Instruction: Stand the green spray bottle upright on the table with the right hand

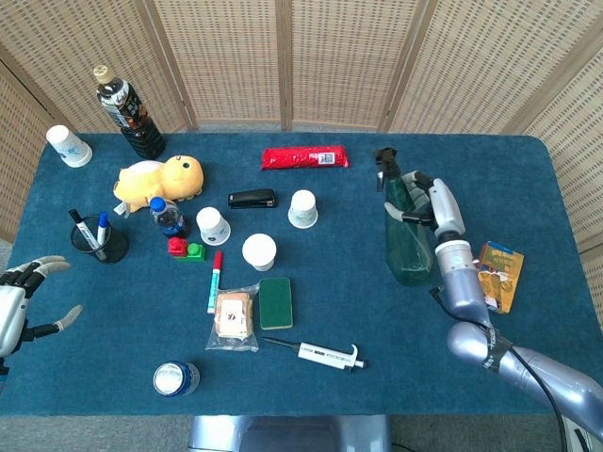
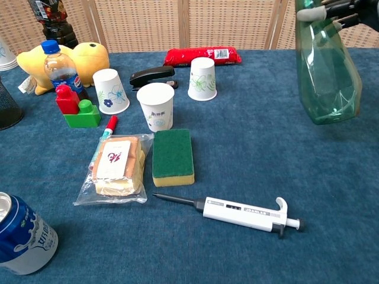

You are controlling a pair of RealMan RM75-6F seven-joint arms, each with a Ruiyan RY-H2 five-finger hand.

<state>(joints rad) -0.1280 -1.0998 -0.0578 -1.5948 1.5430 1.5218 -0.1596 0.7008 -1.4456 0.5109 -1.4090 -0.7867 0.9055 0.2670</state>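
Note:
The green spray bottle (image 1: 407, 237) stands nearly upright at the right of the blue table (image 1: 330, 377), black trigger head (image 1: 384, 160) on top. In the chest view the bottle (image 2: 328, 77) has its base low on the cloth; I cannot tell whether it touches. My right hand (image 1: 439, 209) grips the bottle's upper part from the right side, and its fingertips (image 2: 331, 8) show at the chest view's top edge. My left hand (image 1: 24, 299) hovers off the table's left front corner, fingers spread, holding nothing.
An orange box (image 1: 497, 275) lies just right of the bottle. A paper cup (image 1: 302, 208), a red packet (image 1: 304, 157) and a stapler (image 1: 252, 199) sit to its left. A pipette (image 2: 243, 212), green sponge (image 2: 172, 156) and bagged snack (image 2: 116, 167) lie nearer the front.

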